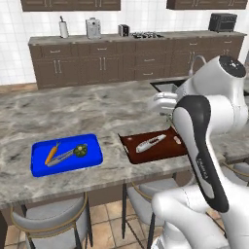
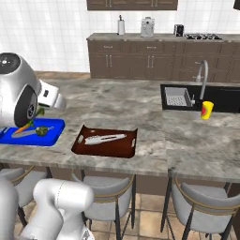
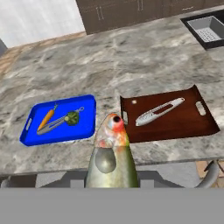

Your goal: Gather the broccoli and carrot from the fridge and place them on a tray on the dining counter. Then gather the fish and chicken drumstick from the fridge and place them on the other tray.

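You have the fish [image 3: 111, 153] clamped between the fingers, head pointing forward — the brown tray [image 3: 188, 124] on the worktop [image 3: 131, 57] lies ahead and right, the blue tray [image 3: 30, 131] with carrot [image 3: 47, 119] and broccoli [image 3: 71, 117] left.

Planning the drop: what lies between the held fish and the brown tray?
In the hand view, just bare marble counter between the fish and the brown tray.

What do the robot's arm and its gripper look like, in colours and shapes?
The arm is glossy white, built of rounded, bulging links. A black band runs along one link and carries small white lettering. A round dark cap closes the top joint. The gripper is a white hand with grey fingers.
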